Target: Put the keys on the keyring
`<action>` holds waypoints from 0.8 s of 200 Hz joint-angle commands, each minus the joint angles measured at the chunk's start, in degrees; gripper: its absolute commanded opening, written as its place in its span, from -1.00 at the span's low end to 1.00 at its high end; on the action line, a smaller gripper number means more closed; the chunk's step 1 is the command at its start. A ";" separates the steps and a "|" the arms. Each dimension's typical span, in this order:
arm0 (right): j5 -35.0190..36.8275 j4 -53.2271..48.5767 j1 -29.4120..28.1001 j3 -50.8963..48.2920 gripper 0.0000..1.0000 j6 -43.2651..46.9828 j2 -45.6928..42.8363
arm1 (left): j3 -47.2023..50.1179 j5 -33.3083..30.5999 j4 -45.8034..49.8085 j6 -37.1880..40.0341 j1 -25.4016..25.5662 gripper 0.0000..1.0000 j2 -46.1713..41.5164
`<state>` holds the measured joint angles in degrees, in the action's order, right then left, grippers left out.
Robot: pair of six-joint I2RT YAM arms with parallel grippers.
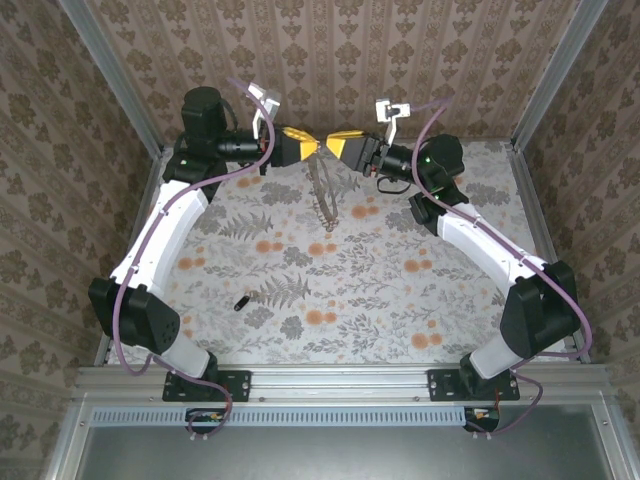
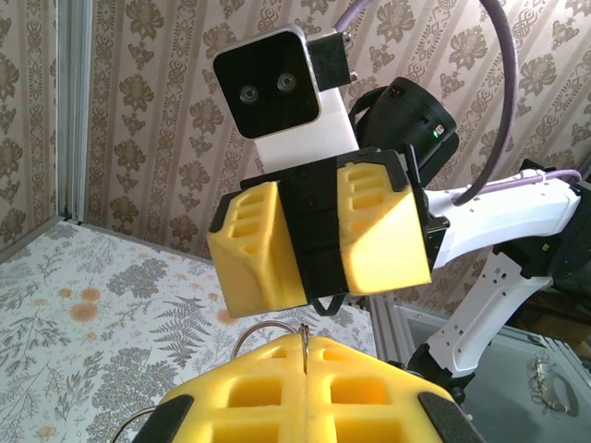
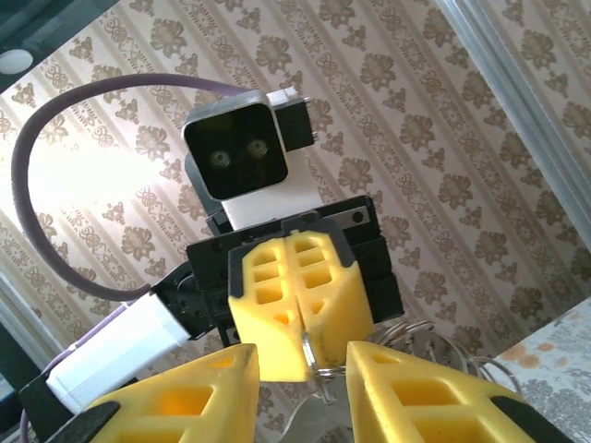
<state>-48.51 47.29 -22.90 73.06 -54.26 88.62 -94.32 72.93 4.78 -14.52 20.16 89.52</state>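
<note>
High over the back of the table my two grippers meet tip to tip. My left gripper [image 1: 312,146] [image 2: 303,343] is shut on the thin wire of the keyring [image 1: 322,195] [image 2: 262,324], whose toothed-looking hoop hangs below the fingertips. My right gripper [image 1: 328,147] [image 3: 303,351] faces it with jaws partly apart. A silvery flat piece [image 3: 319,413] and a small ring [image 3: 315,370] sit in that gap. Whether the jaws press on them is not visible. More wire loops [image 3: 403,329] show behind the right finger. One small dark key [image 1: 240,302] lies on the floral table, left of centre.
Wallpapered walls and aluminium posts [image 1: 118,85] close in the back and sides. A metal rail [image 1: 330,380] runs along the front edge between the arm bases. Both arms arch inward over the table's sides.
</note>
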 commanded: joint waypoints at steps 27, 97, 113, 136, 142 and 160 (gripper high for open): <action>-1.42 1.80 -0.94 1.65 -0.35 -0.16 0.33 | -3.06 1.78 0.43 1.78 0.23 -1.00 -0.81; -1.84 1.16 -1.96 2.42 -0.35 0.29 0.91 | -3.08 1.78 0.75 2.13 0.73 -1.00 -0.93; -1.89 1.14 -2.09 2.64 -0.36 0.30 1.21 | -3.08 1.78 0.86 2.29 0.83 -1.00 -0.88; -2.20 1.07 -2.41 3.27 -0.39 0.30 1.60 | -3.15 1.71 1.20 2.57 1.02 -1.00 -0.83; -2.28 1.05 -2.55 3.48 -0.41 0.28 1.72 | -3.31 1.69 1.20 2.57 1.02 -1.00 -0.77; -2.77 0.88 -2.72 3.93 -0.45 0.23 2.21 | -3.58 1.69 1.38 2.75 1.11 -1.00 -0.79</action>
<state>-49.15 47.37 -24.82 74.56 -54.19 90.02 -95.61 73.30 6.24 -13.34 20.80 89.52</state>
